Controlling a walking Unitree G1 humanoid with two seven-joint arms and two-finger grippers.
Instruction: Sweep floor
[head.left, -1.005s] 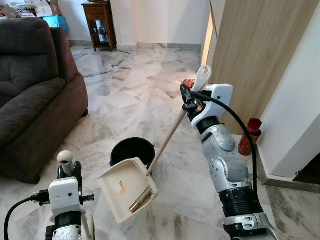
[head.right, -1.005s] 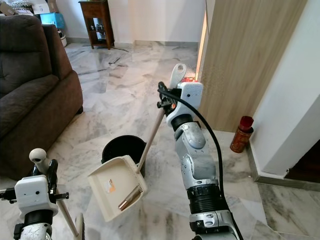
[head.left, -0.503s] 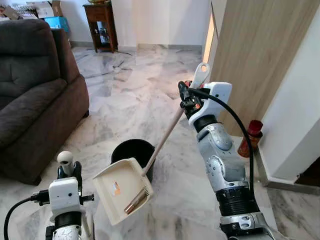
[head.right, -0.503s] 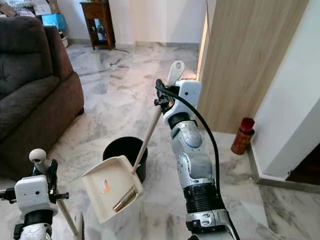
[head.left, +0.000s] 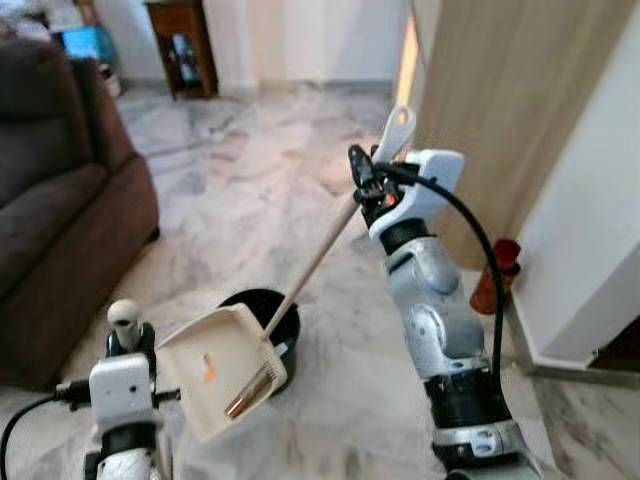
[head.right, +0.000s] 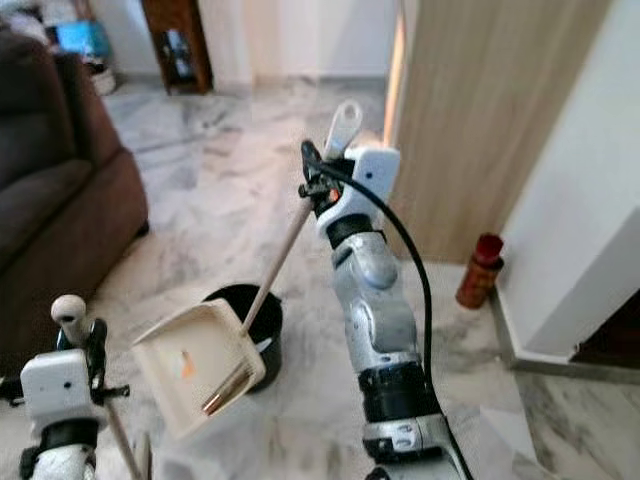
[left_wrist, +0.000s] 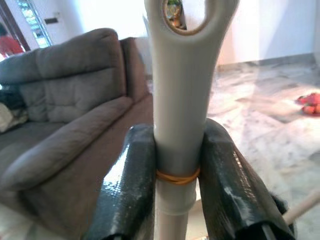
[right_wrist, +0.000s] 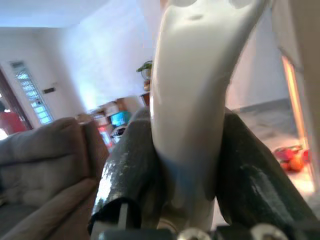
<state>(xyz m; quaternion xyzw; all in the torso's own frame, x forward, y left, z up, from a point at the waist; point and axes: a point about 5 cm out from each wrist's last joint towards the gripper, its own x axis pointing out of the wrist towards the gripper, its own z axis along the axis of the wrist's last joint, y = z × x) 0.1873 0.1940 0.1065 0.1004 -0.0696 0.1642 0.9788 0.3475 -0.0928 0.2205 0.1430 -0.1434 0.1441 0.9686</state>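
Right gripper clamped on dustpan handle, dustpan tilted over black bin; left gripper clamped on broom handle.

Brown sofa, wooden side table, red bottle by wall

Broom head cut off (frames blurred).

Right silver arm is stretched up and forward, its black two-fingered pincer clamped tight. Left silver arm sits low near the body, its pincer clamped tight too.
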